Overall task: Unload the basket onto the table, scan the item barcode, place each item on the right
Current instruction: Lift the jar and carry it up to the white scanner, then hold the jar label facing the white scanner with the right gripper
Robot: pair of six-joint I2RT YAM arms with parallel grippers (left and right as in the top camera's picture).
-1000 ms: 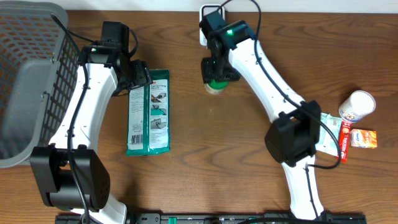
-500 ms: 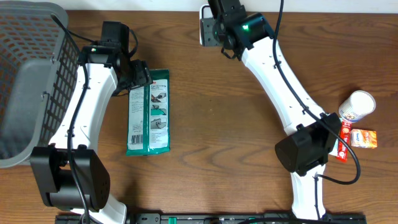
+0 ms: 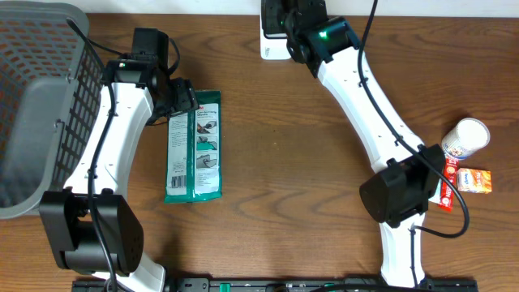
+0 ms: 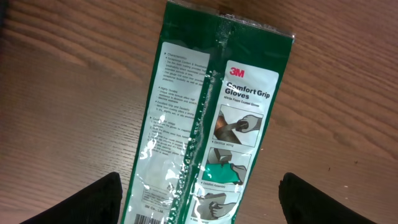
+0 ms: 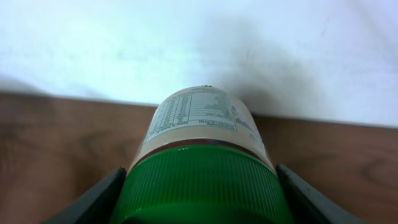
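The right gripper (image 5: 202,202) has carried the bottle (image 5: 198,124) to the scanner (image 3: 271,47) at top centre, pinching its green cap. It would do best to turn the barcode squarely to the scanner. The left gripper (image 4: 200,198) hangs spread above the pack (image 4: 217,106).

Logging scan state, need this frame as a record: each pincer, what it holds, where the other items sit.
left pincer: open, above the glove packet, not gripping
right pincer: shut on the bottle, green cap nearest the wrist camera
bottle location: by the white box, far table edge
glove packet: flat on the table, print up
basket: far left
other items: white cup, orange box, right side
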